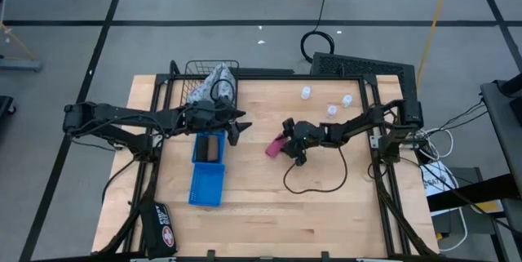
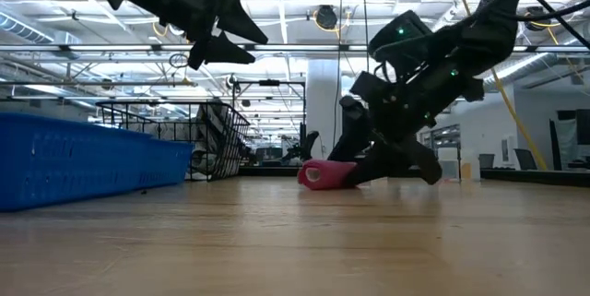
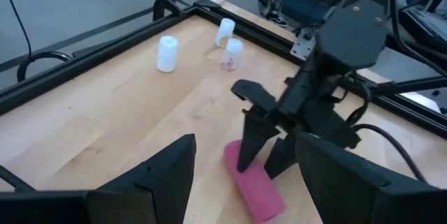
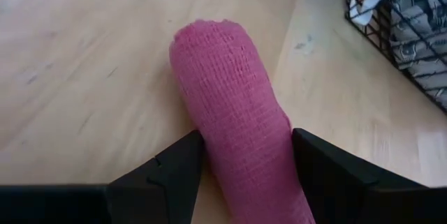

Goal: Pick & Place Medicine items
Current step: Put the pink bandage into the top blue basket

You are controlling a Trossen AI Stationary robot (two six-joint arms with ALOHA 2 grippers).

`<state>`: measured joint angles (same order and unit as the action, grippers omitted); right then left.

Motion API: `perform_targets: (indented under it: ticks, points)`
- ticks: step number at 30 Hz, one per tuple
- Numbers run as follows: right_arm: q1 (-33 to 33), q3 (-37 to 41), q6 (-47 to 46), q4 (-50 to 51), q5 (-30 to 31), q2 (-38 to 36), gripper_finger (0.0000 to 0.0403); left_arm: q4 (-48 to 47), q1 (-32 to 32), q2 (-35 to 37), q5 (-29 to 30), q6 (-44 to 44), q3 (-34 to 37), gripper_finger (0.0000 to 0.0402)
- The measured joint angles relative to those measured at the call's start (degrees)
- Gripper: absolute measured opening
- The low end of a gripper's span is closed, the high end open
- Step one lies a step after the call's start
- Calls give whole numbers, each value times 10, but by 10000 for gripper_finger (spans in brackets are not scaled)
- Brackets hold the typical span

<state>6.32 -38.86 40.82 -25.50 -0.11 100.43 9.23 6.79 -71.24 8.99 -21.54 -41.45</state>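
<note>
Item: pink tube [image 4: 234,112], lying on the table right of the blue trays [image 1: 208,168]. Your right gripper [image 1: 287,141] straddles it, fingers at both flanks; firm hold unconfirmed. Left gripper [image 1: 236,127] hangs parted, empty, above the trays; next, you squeeze and lift.

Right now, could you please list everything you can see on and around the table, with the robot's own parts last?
pink roll: one, pink, lying on its side mid-table, between the right gripper's fingers.
white bottles: three, white, far right part of the table, apart from each other.
blue trays: two, blue, left of centre; the farther one holds a black roll and a brown roll.
wire basket: one, black, far left edge, holding a grey patterned cloth bundle.
table: one, light wood.
black cable: one, looping on the table near the right arm.
left gripper: open, raised over the trays' right side.
right gripper: straddling the pink roll at table level.
</note>
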Motion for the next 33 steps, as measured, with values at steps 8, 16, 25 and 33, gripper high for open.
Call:
perform_targets:
  ticks: [8,16,25,33]
  points:
    - [5,-2,-112,-6,7,12,154,1,-2,0,0,-1,0,255]
    - [-13,3,-269,47,-1,-100,66,0,-6,0,3,-29,0,255]
    - [-41,11,-420,96,-17,-250,75,79,-57,-8,-20,117,0,255]
    - [-59,17,-446,63,-17,-269,64,164,-105,-116,-20,227,-29,255]
